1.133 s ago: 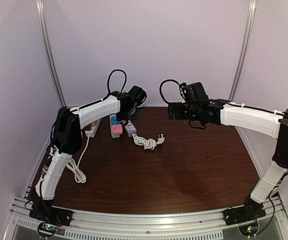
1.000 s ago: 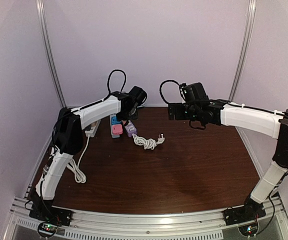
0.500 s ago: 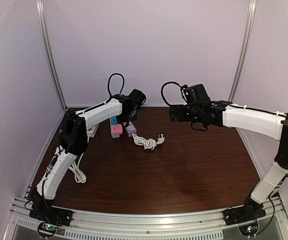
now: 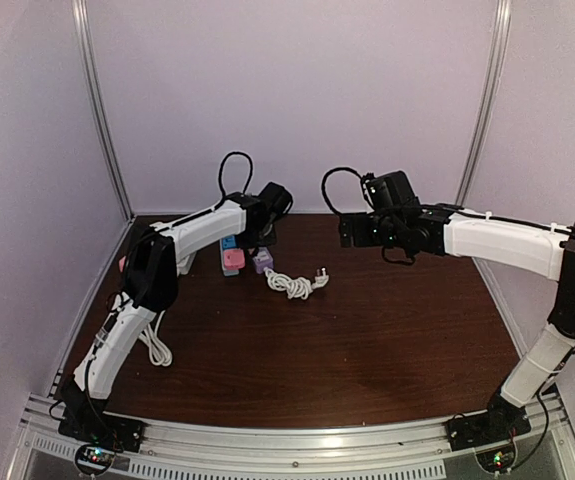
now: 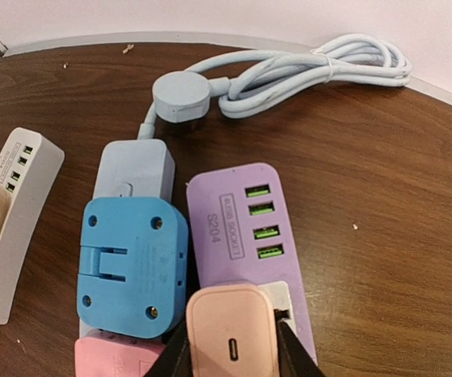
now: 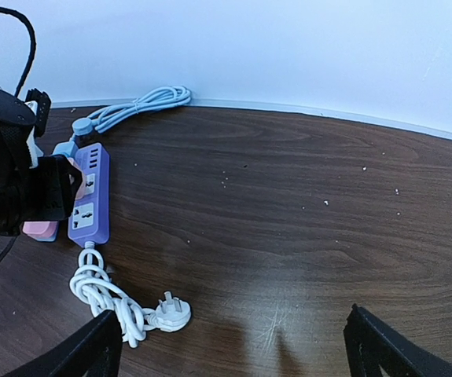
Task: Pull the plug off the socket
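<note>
A pale pink plug (image 5: 232,334) sits in the grey outlet end of the purple socket strip (image 5: 241,228), which lies at the back left of the table (image 4: 262,262). My left gripper (image 5: 232,355) comes down over it, with one black finger against each side of the plug. In the top view that gripper (image 4: 257,238) hangs right above the strip. My right gripper (image 4: 350,228) hovers high over the back middle, open wide with nothing between its fingers (image 6: 92,349). From the right wrist view the purple strip (image 6: 90,196) lies far left.
A blue adapter (image 5: 131,267) sits on a pale blue strip (image 5: 135,169) beside the purple one, with a pink block (image 5: 115,357) below it. A white strip (image 5: 13,212) lies further left. A coiled pale blue cable (image 5: 312,67) lies by the back wall. The white cord (image 6: 143,314) trails forward.
My left arm has come down and its jaws have narrowed onto the pink plug. The right arm has barely shifted.
</note>
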### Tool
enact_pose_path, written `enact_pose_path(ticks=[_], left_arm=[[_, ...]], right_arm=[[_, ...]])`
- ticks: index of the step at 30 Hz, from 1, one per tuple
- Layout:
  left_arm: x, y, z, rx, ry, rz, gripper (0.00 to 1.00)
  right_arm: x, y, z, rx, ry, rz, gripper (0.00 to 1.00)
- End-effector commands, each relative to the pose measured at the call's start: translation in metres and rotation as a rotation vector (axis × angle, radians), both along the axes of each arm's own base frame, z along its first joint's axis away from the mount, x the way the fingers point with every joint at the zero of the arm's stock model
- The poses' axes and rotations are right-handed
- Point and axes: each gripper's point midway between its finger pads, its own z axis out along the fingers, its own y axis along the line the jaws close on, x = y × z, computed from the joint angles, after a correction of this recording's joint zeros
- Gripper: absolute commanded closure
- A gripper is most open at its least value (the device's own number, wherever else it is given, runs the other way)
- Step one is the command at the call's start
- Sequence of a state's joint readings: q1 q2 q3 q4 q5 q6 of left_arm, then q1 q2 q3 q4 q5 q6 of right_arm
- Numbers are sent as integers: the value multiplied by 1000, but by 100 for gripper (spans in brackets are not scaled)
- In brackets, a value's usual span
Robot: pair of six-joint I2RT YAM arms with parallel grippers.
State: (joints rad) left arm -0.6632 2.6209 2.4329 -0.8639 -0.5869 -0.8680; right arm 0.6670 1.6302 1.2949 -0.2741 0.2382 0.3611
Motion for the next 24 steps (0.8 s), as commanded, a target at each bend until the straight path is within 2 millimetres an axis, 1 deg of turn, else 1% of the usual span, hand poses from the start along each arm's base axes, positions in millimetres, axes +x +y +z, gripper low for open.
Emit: enact_pose_path(ticks=[1, 3, 5, 8, 12, 15, 16, 19, 24], left_arm=[[-5, -24, 26, -7, -28, -104, 72], [-12, -32, 28, -5, -16, -148, 73], [-23, -42, 25, -8, 8, -206, 74], [-40, -52, 26, -17, 36, -268, 76], [-65, -66, 26, -36, 71, -336, 78], [-90, -75, 20, -47, 101, -383, 78], [-97, -76, 22, -54, 106, -390, 78], [-116, -75, 16, -97, 135, -410, 79], [-137, -70, 17, -187, 138, -436, 79]], right_arm=[[-2, -7, 4, -11, -15, -6, 0], [-3, -8, 2, -15, -12, -8, 0], [-3, -9, -1, -12, -9, -9, 0], [-4, -8, -7, 17, 7, 3, 0], [-7, -2, -21, 104, 56, 43, 0], [-10, 3, -35, 196, 101, 76, 0], [-10, 5, -39, 231, 119, 90, 0], [-12, 15, -50, 348, 169, 134, 0], [-7, 39, -64, 462, 233, 215, 0]])
